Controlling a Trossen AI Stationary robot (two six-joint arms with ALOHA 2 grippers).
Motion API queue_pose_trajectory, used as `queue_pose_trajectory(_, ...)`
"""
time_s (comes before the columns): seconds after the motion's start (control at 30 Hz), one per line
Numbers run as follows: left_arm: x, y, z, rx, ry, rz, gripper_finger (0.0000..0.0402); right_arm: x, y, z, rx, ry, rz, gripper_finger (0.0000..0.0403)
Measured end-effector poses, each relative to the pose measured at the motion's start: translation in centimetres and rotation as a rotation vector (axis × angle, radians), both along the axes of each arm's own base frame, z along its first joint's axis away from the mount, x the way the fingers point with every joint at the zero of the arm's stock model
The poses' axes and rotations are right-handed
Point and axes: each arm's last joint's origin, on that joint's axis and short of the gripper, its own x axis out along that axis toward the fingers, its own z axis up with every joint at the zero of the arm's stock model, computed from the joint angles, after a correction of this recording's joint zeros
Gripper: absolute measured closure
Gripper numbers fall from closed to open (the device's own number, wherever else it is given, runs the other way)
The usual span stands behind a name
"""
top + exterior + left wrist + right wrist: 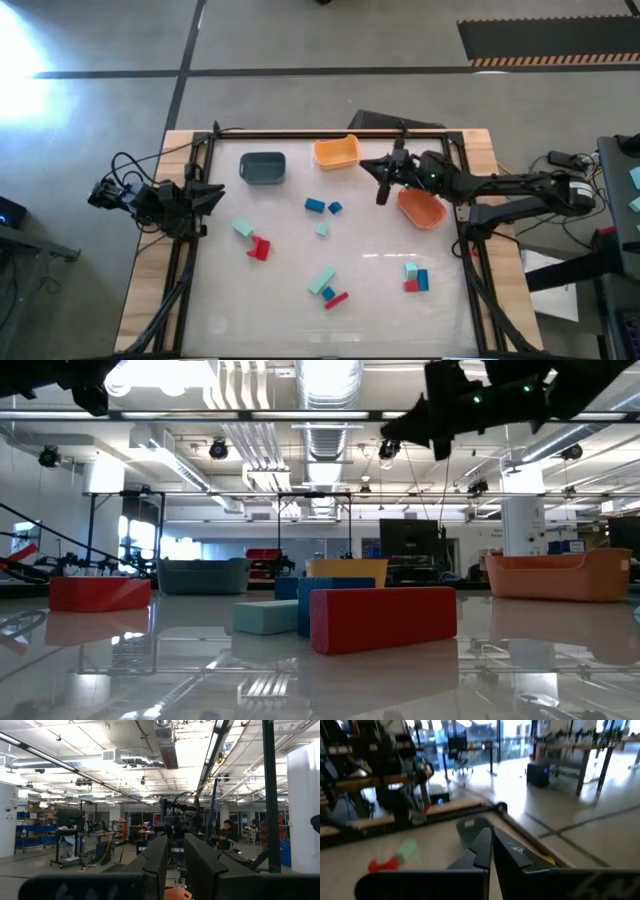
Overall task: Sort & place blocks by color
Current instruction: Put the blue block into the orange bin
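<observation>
Small red, blue and mint blocks lie scattered flat on the white table: two blue ones [315, 206], a mint one [322, 229], a mint and red pair [260, 247], a mint, blue and red group [322, 280] near the front, and another group [415, 278] on the right. My right gripper [383, 190] hovers above the table between the yellow-orange bin [335, 152] and the orange bin [420, 208], shut and empty [490, 845]. My left gripper [207, 195] waits at the table's left edge, its fingers a little apart [176, 862].
The dark teal bin [262, 168] stands at the far left of the table, with the yellow-orange bin to its right. In the low view a red bar [383, 618] lies nearest, with mint [265, 616] and blue [335, 598] blocks behind it. A dark frame rail [330, 132] borders the table.
</observation>
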Motion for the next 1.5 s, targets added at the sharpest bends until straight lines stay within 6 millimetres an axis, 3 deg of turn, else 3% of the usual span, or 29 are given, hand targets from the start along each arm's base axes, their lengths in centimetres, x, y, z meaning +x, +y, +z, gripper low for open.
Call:
queue_pose_trajectory(0.53, 0.0, 0.0, 0.0, 0.000, 0.000, 0.001, 0.0353, 6.5, 0.1, -0.5, 0.003, 0.152, 0.035, 0.0394)
queue_pose_trajectory(0.97, 0.0, 0.0, 0.0, -0.001, -0.001, 0.001, 0.0353, 10.3, -0.7, -2.7, 0.087, 0.494, 0.041, 0.0387)
queue_pose_trajectory(1.1, 0.0, 0.0, 0.0, -0.001, -0.001, 0.001, 0.0353, 11.9, -0.9, -2.9, 0.079, 0.541, 0.060, 0.0348)
queue_pose_trajectory(1.5, 0.0, 0.0, 0.0, -0.001, 0.000, 0.001, 0.0353, 15.9, 1.0, -5.0, 0.011, 0.766, 0.161, 0.0153)
